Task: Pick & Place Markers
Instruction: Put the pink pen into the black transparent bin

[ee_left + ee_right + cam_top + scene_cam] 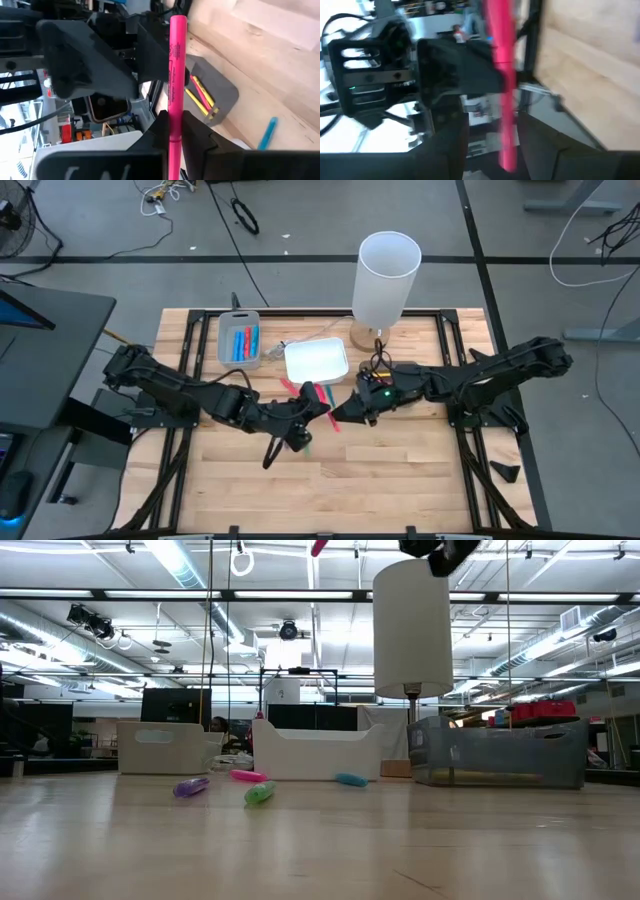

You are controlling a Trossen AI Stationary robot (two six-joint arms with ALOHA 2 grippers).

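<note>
Gripping a pink marker (176, 90), the left gripper (312, 408) is clamped shut on it above the middle of the table (400, 480). Facing it from the right, the right gripper (345, 413) has its fingers partly open on either side of the same marker. A white tray (316, 361) lies just beyond them, and other markers (242, 343) sit in a grey tray (222, 340) to the far left.

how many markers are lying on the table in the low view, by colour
purple marker: 1
pink marker: 1
green marker: 1
blue marker: 1
total: 4
not counted: held pink marker, up off the table
</note>
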